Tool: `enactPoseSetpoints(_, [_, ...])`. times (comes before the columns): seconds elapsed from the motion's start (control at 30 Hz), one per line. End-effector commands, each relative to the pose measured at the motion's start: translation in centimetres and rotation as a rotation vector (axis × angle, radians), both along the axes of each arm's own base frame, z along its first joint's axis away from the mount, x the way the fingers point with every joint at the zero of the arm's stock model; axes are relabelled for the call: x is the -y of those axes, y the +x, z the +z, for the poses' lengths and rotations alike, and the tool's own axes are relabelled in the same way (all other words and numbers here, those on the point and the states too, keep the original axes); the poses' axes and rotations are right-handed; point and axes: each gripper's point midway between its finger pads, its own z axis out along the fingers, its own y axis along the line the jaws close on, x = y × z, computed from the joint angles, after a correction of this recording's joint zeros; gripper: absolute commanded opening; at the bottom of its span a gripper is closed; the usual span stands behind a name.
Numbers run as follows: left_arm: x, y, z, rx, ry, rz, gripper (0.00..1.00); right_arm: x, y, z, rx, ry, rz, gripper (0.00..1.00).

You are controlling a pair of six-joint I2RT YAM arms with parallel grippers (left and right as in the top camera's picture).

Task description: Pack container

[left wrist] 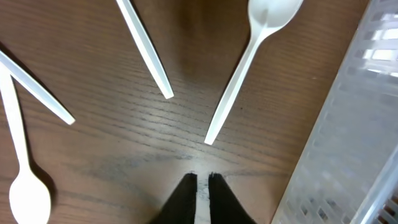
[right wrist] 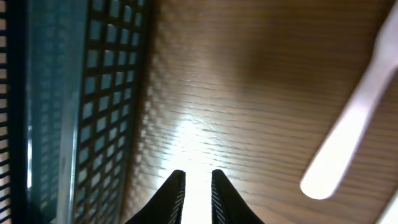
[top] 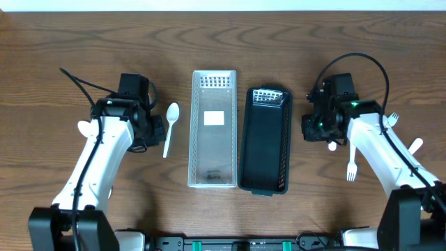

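A white slotted container (top: 212,129) and a black slotted container (top: 265,139) lie side by side mid-table. A white spoon (top: 169,129) lies left of the white container, also in the left wrist view (left wrist: 249,68). My left gripper (top: 148,127) is just left of that spoon, its jaws (left wrist: 202,180) nearly together and empty, just short of the handle's end. My right gripper (top: 317,129) hovers right of the black container (right wrist: 81,106), jaws (right wrist: 198,177) close together and empty. A white fork (top: 352,164) lies to its right.
More white utensils lie on the left: two handle ends (left wrist: 149,53) (left wrist: 37,93) and a spoon (left wrist: 25,186). The white container's wall (left wrist: 348,143) is at the right. On the right, further utensils (top: 416,145) lie near the arm, and a blurred handle (right wrist: 354,130).
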Motion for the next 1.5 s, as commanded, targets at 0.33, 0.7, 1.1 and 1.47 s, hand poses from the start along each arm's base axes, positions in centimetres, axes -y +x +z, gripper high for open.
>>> enactPoseSetpoints(0.33, [0.2,0.1,-2.9,-0.102,-0.004,-0.021,0.06,-2.9,-0.3,-0.2,-0.04,0.129,0.043,0.16])
enactPoseSetpoints(0.7, [4.6,0.3,-3.6,-0.099,-0.123,-0.194,0.06,-5.5,-0.7,0.1,-0.033,0.177,0.117,0.19])
enactPoseSetpoints(1.1, [8.2,-0.6,-3.4,-0.096,-0.152,-0.355,0.06,-6.1,-0.4,0.2,-0.016,0.18,0.135,0.21])
enactPoseSetpoints(1.47, [6.3,0.2,-3.5,-0.076,-0.039,-0.342,0.3,-0.6,2.5,1.7,0.064,-0.023,-0.055,0.47])
